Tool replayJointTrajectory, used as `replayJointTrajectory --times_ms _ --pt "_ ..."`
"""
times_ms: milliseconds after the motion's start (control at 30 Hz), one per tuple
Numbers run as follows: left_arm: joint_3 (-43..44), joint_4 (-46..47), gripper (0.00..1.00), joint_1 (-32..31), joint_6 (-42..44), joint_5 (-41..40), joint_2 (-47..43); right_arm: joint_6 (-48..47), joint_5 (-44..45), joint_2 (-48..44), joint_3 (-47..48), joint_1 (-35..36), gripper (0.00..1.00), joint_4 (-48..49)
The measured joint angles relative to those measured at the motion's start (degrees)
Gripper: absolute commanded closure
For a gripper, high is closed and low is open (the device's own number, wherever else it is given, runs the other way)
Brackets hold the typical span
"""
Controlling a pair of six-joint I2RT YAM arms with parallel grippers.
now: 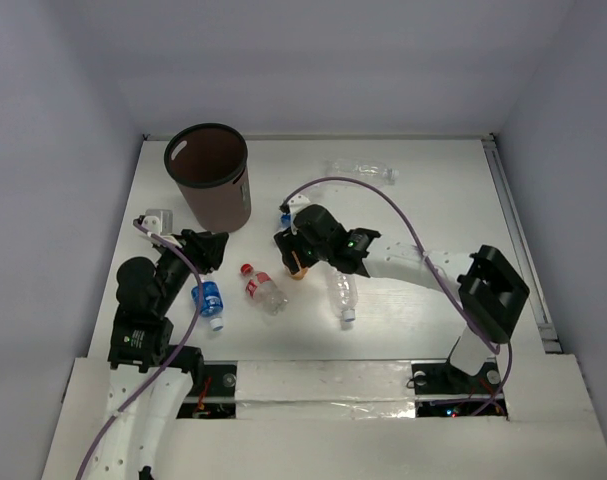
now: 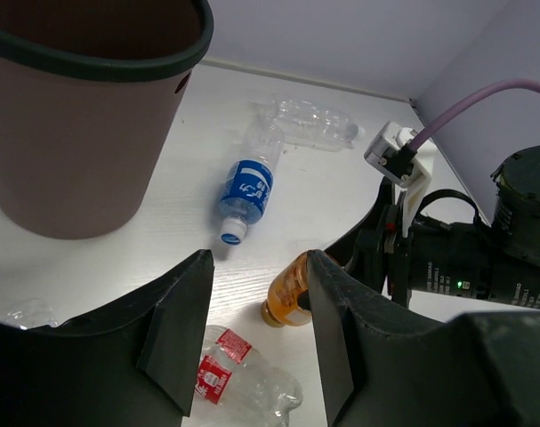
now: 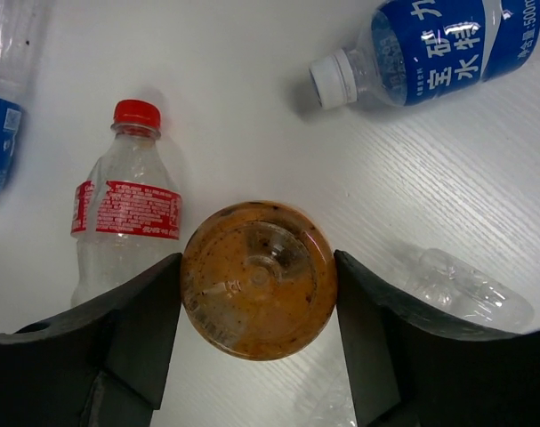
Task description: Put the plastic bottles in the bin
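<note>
My right gripper (image 1: 296, 260) is shut on the short amber bottle (image 3: 258, 278); both fingers press its sides, and it is tilted with one end at the table (image 2: 289, 292). The red-capped bottle (image 1: 262, 287) lies just left of it and shows in the right wrist view (image 3: 127, 218). One blue-label bottle (image 1: 209, 302) lies by my left arm. The other (image 2: 245, 189) lies beyond the amber one. A clear bottle (image 1: 343, 295) lies right of the amber one, and another (image 1: 361, 170) lies at the back. The bin (image 1: 207, 175) stands upright at the back left. My left gripper (image 1: 211, 250) is open and empty beside the bin.
The right arm's purple cable (image 1: 383, 200) loops over the table's middle. A white connector block (image 1: 159, 221) sits on my left wrist. Enclosure walls close in the table at the back and both sides.
</note>
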Motion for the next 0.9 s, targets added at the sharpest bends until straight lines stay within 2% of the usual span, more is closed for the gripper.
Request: replayJointTrajectory --times_ms 33,167,300,433,533,667,767,900 --pt "0.0 0.0 0.57 0.0 0.0 0.0 0.0 0.3 0.3 0.3 0.1 0.0 0.41 0.3" --pt "0.0 0.0 0.57 0.0 0.0 -0.2 0.0 0.6 0.9 0.2 0.1 0.1 0.48 0.0" --pt "0.0 -0.3 0.57 -0.2 0.0 -0.8 -0.3 0.7 2.5 -2.1 0.1 0.1 0.49 -2.2" --pt "0.2 -0.9 0.57 -0.4 0.0 -2.3 -1.2 0.2 4.9 -8.4 2.3 0.1 0.5 -5.0" --pt "0.7 -2.1 0.6 -0.4 -0.2 -4.6 -2.0 -0.7 6.7 -11.7 9.0 0.1 0.5 -4.7" --pt "2.1 -4.1 0.66 -1.0 -0.8 -9.6 -3.4 -1.8 7.7 -11.0 20.9 0.1 0.49 1.4" --pt "3.1 -5.3 0.67 -1.7 -1.4 -13.8 -4.5 -2.3 7.8 -7.4 28.7 0.1 0.49 6.6" --pt "3.3 -6.0 0.67 -2.3 -2.0 -17.0 -5.3 -3.1 8.0 2.4 40.8 0.1 0.48 11.8"
